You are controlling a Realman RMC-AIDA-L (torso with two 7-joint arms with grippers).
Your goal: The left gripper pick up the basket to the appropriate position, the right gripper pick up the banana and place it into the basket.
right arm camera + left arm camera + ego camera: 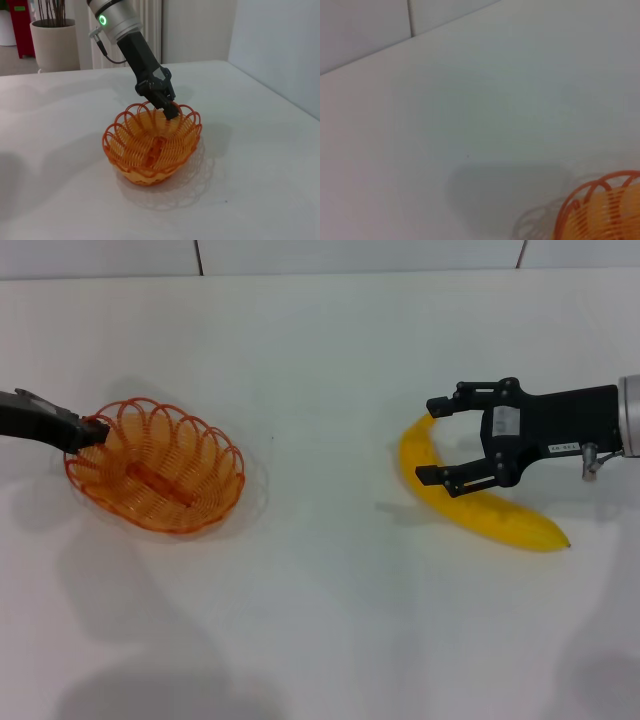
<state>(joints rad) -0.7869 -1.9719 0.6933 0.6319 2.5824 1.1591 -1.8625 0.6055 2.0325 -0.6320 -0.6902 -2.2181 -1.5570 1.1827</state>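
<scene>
Head view shows the white worktop (320,620) with wide bare room between basket (155,465), left, and banana (480,500), right. Left claw (92,432) is at the basket's left rim, still closing on the wire. Right claw (437,440), spread wide, straddles the banana's upper end without gripping it.

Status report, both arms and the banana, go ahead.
Left gripper closing on basket rim. Right gripper open, fingers straddling banana, which lies on the table. Nothing between banana and basket.
</scene>
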